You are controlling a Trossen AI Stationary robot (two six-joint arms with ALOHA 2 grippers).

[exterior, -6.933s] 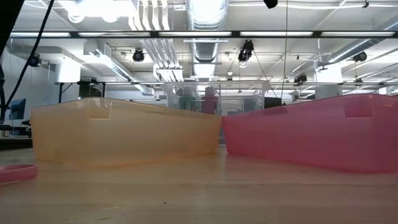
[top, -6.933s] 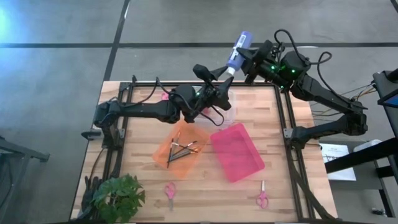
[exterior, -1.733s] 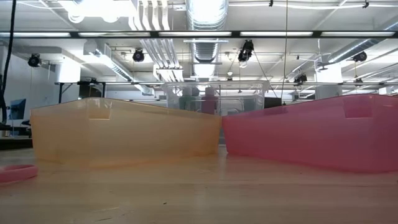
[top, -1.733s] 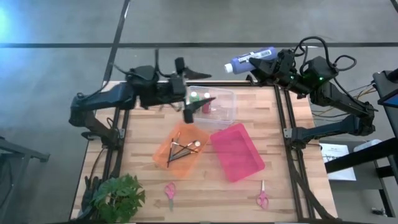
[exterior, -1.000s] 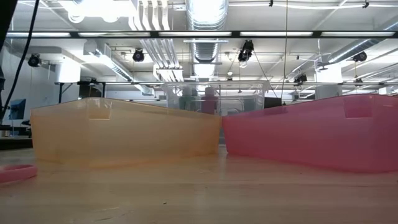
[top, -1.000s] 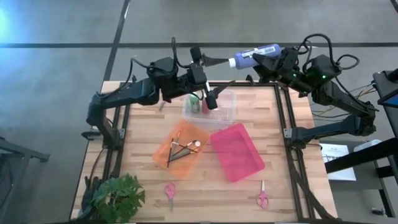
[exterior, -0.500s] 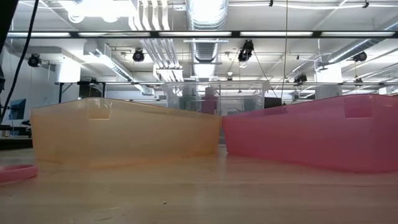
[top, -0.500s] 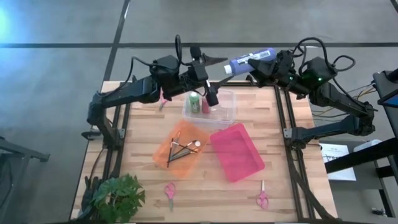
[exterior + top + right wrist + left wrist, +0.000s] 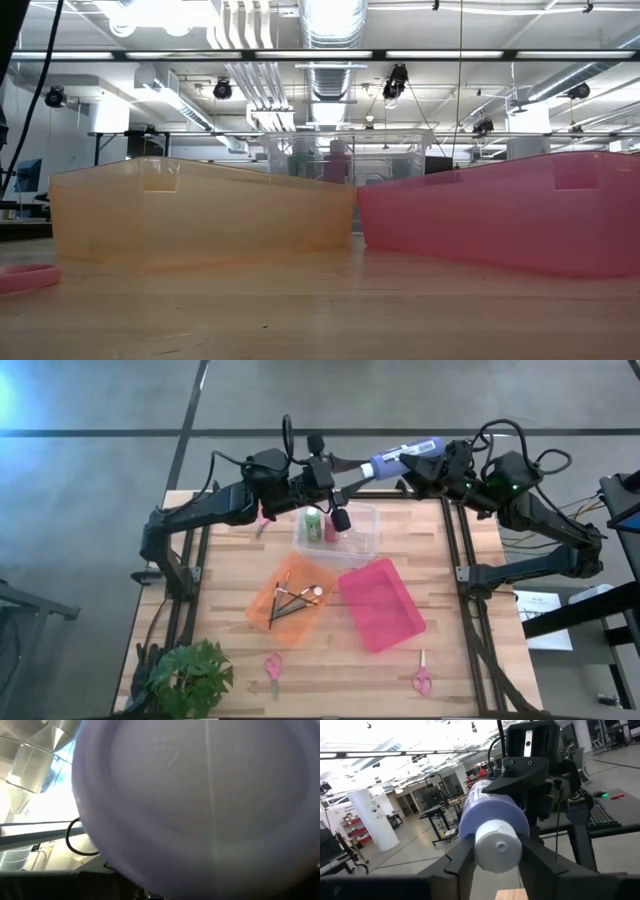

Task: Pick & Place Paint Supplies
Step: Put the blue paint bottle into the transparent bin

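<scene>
Now, the moment: a handover in the air above the far edge of the counter (image 9: 230, 620).
Blue bottle: the blue paint bottle (image 9: 405, 456) lies level in the air, its white cap toward the left arm.
Right gripper: the right gripper (image 9: 432, 464) has its jaws clamped on the bottle's body; the bottle's base fills the right wrist view (image 9: 200, 800).
Left gripper: the left gripper (image 9: 345, 470) has its jaws part-way in, one on each side of the white cap (image 9: 497, 845); from these views I cannot tell whether they press on it yet.
Done, as I judge it: several paintbrushes (image 9: 295, 596) lie in the orange bin (image 9: 262, 610).
Left to do, as I judge it: the pink bin (image 9: 385, 610) looks bare; the green bottle (image 9: 313, 523) and the pink-red bottle (image 9: 330, 528) stand in the clear bin (image 9: 368, 540); the blue bottle is not set down anywhere.
Elsewhere: two pairs of pink scissors (image 9: 273, 665) lie near the counter's near edge, beside a green plant (image 9: 195, 672).
Hidden: the low view shows the near bins' walls, the orange one (image 9: 200, 215) and the pink one (image 9: 500, 210), not what is inside.
Hard to make out: how many brushes there are, as they overlap; the left jaw tips blend with the dark arm in the high view.
</scene>
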